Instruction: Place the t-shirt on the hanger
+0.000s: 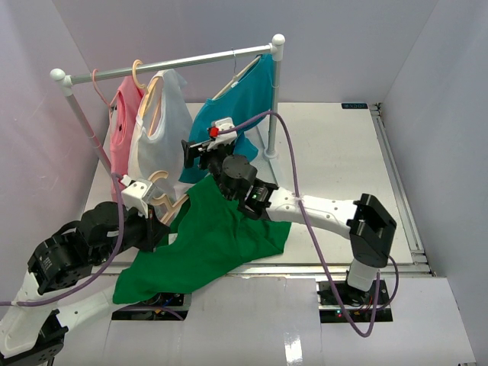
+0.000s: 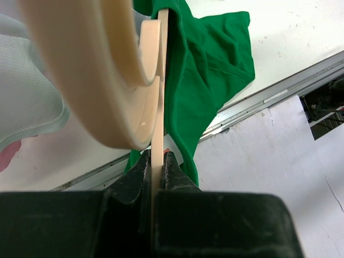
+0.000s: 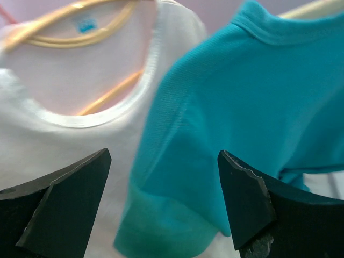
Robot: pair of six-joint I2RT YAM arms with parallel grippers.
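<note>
Beige wood is pinched tight between the jaws of the left gripper [image 2: 157, 161]. It's clamped on the thin edge of the hanger [image 2: 91, 75], with the fat rounded hook curling up right in front of the wrist camera. The green t-shirt [image 1: 210, 240] is pressed against one side of that hanger and spills down from it onto the table [image 1: 335, 152], lying in a rumpled spread between the two arms near the front edge. Honestly can't tell whether the hanger's arm is actually inside the shirt or just lying against it.

The right gripper [image 3: 164, 199] is spread wide with nothing between its fingers. It's up off the table and pointed at the clothes rack [image 1: 168, 65]. Straight ahead of it hangs a white shirt [image 3: 64, 107] on a yellow hanger [image 3: 110, 95], with a teal shirt [image 3: 258, 102] beside it, the two overlapping a bit. A pink garment [image 1: 122, 133] hangs at the left end of the rail. The right arm reaches across over the top edge of the green shirt.
</note>
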